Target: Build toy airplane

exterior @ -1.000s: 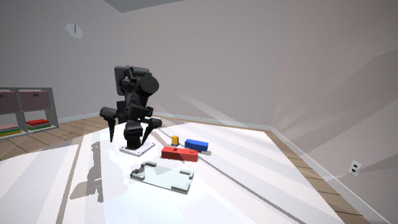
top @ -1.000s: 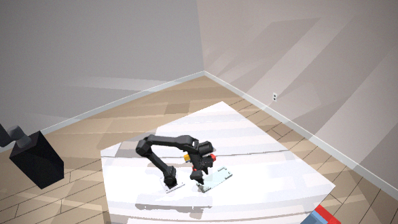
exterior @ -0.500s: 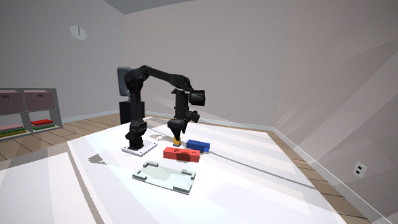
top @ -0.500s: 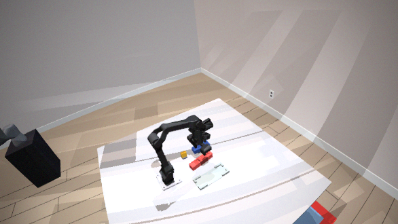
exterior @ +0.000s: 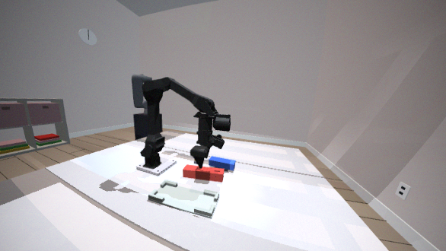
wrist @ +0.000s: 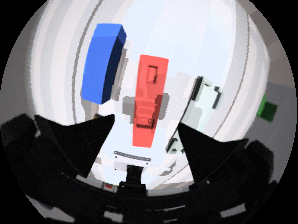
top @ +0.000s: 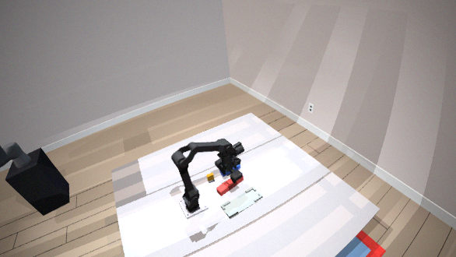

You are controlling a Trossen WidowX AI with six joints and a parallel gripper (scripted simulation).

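The red fuselage lies on the table beside the jig, its two socket openings facing up. The blue wing block lies on the far side of the fuselage from the jig. The small yellow tail fin stands nearer the arm base; the arm hides it in the exterior view. The pale jig is empty, with raised corner brackets. My gripper is open and empty, pointing down above the fuselage, fingers spread to either side of it.
The arm's base plate is on the table near the parts. A black pedestal stands on the floor at the left. A shelf unit is at the left in the exterior view.
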